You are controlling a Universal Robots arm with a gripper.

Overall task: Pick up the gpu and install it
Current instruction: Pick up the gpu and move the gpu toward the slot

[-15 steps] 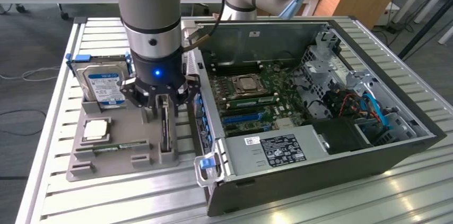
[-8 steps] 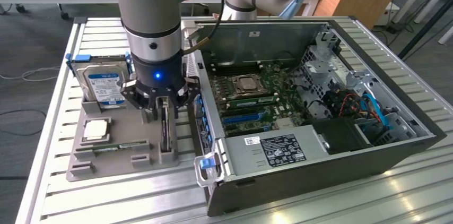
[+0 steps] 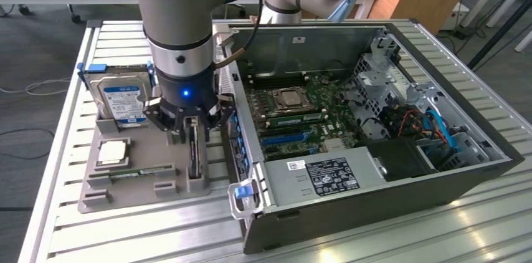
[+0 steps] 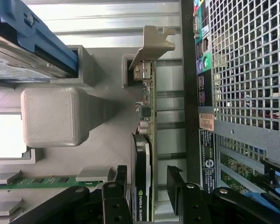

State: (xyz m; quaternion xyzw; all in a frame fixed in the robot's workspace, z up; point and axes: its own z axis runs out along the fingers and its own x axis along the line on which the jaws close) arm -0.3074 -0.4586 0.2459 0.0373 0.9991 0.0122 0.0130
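The gpu (image 4: 142, 172), a thin flat circuit card with a black face and a brownish-green board edge, stands on its long edge in a slot of the grey plastic holder tray (image 3: 133, 196). The tray lies on the slatted aluminium desk (image 3: 99, 238), toward the desk's edge on the exterior view's left. The card is on the side of the tray nearest the open black computer case (image 3: 490, 172), which takes up the middle of the desk.

The black claw (image 3: 193, 133) is down over the card with its jaws part open and released, one finger on each side. In the wrist view a clear gap shows between the board side and the finger there. The finger on the black-face side sits very close, and I cannot tell whether it touches. Nothing is grasped.

My reading is that the task is at its start. The claw is lined up on the card, but the pick-up is not yet made, so the lift, the carry and the seating in the green motherboard (image 3: 291, 116) inside the case are all left to do. The silver, blue-labelled hard drive (image 3: 122, 102) and the slim green RAM stick (image 3: 133, 174) sit in their own places in the tray.
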